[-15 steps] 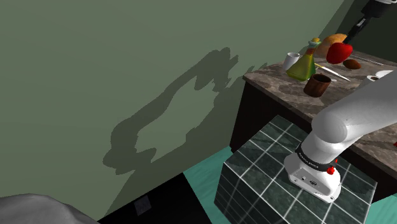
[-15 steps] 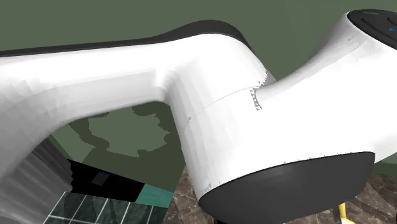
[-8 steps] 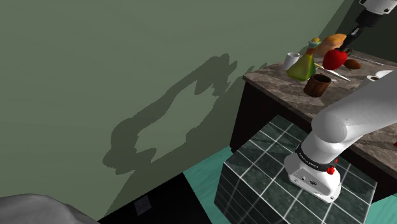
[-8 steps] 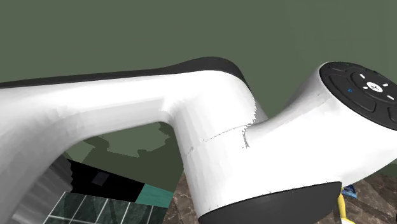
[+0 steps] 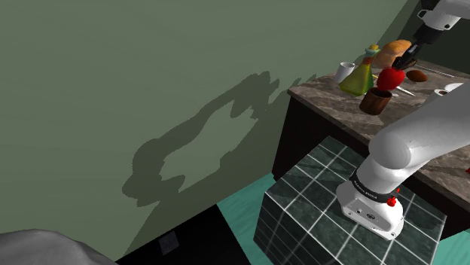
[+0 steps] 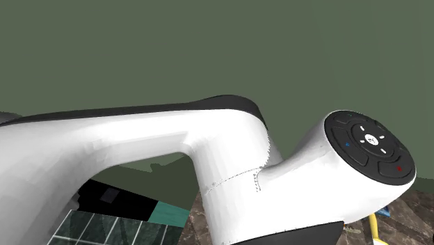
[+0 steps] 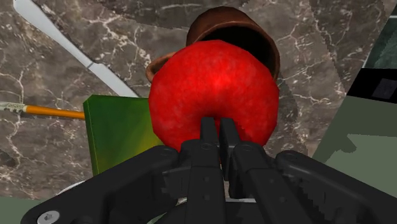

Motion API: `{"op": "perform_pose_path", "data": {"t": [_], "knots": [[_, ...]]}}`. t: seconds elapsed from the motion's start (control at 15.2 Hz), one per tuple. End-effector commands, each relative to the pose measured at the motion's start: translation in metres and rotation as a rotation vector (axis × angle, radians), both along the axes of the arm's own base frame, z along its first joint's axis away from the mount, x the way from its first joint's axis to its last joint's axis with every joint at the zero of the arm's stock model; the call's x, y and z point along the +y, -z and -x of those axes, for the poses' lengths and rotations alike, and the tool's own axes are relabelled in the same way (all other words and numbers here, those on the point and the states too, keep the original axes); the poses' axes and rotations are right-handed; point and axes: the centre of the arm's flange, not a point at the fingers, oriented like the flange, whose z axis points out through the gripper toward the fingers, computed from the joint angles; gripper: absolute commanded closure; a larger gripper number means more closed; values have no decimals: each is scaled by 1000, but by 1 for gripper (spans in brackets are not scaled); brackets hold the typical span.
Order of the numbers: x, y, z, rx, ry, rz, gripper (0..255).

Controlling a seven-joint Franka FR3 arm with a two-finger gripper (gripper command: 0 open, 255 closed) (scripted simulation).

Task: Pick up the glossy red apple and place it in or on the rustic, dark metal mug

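The glossy red apple [image 5: 389, 78] hangs in the air just above the dark brown mug [image 5: 374, 102], which stands upright on the marble tabletop [image 5: 324, 94]. My black gripper [image 5: 399, 66] comes down to the apple from the shoulder view's upper right and is shut on it. In the wrist view the apple [image 7: 213, 89] sits at the tips of the gripper [image 7: 216, 124] and covers much of the mug's open mouth [image 7: 251, 28] beyond it. The mug's near rim and its base are hidden by the apple.
A green bottle [image 5: 357, 77] stands close beside the mug, with a white cup [image 5: 346, 71] and a bread loaf [image 5: 393, 51] behind. A knife [image 7: 70, 44] and an orange-handled tool [image 7: 51, 111] lie on the marble. The white arm [image 6: 174, 160] blocks the second exterior view.
The gripper has carried the apple down and toward the shoulder view's left, from beside the bread to just over the mug. The arm has sunk in the second exterior view.
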Motion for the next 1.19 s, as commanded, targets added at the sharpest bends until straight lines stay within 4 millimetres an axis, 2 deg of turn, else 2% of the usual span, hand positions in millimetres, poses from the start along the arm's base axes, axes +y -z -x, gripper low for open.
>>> {"op": "perform_pose_path", "data": {"t": [0.0,0.46,0.53,0.86,1.12], "knots": [[0,9,0,0,0,0,255],[0,9,0,0,0,0,255],[0,9,0,0,0,0,0],[0,9,0,0,0,0,0],[0,-40,9,0,0,0,0]]}}
